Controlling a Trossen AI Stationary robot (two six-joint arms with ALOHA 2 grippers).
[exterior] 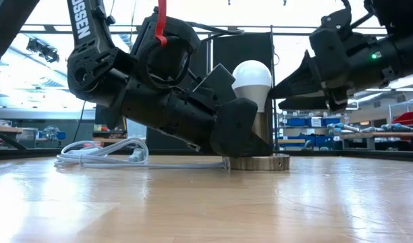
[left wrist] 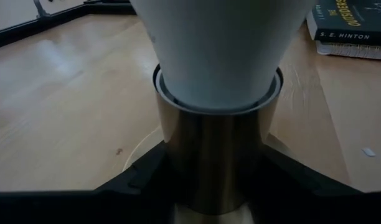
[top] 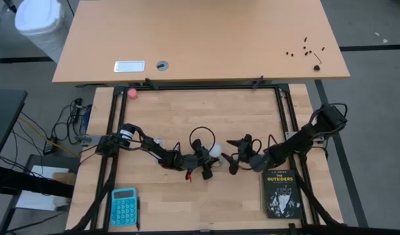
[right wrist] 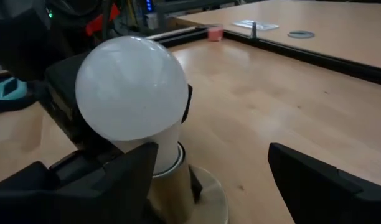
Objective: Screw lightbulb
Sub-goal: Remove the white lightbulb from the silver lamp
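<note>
Bright backlit windows, blurred close foreground.

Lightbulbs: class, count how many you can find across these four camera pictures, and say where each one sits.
1. The lightbulb stands upright in the metal socket near the middle of the table, between the two grippers. No other shows, though the arms could hide something.
</note>
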